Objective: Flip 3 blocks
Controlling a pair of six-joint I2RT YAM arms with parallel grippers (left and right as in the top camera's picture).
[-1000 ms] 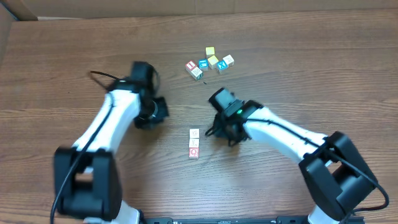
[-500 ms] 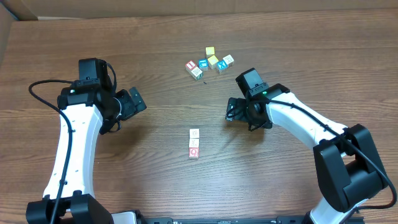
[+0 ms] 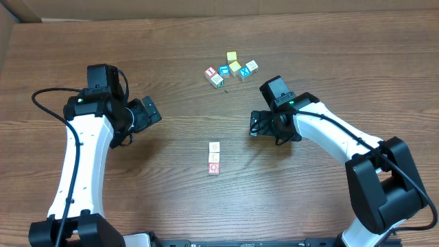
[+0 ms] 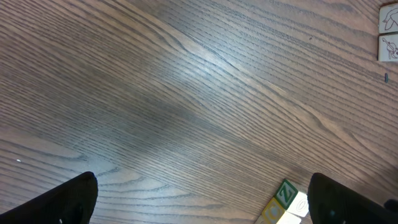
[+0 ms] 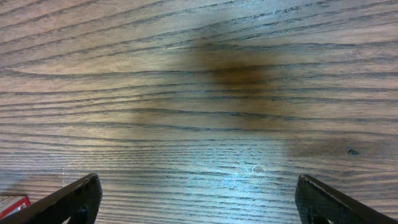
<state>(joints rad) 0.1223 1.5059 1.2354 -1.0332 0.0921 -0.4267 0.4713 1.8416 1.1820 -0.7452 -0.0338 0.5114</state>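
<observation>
Three small blocks stand in a short column mid-table: a pale block [image 3: 214,147], a second pale one [image 3: 214,158] and a red-faced one [image 3: 214,168]. My left gripper [image 3: 152,110] hangs well to their left, open and empty. My right gripper [image 3: 255,125] is up and to their right, also open and empty. In the left wrist view the left gripper [image 4: 202,199] has wood grain between its fingers, and two pale picture blocks [image 4: 388,32] sit at the right edge. In the right wrist view the right gripper [image 5: 199,199] spans bare wood, with the red block's corner [image 5: 12,202] by the left finger.
A loose group of other cubes lies at the back: a red one [image 3: 210,71], a teal one [image 3: 223,71], yellow ones [image 3: 233,62] and a blue-X cube [image 3: 245,74]. A green-Z cube [image 4: 286,193] and a yellow cube [image 4: 272,213] show low in the left wrist view.
Both arms have drawn back from the middle, the left one to the left and the right one up and to the right. Both grippers have opened. The column of blocks has stayed in place.
</observation>
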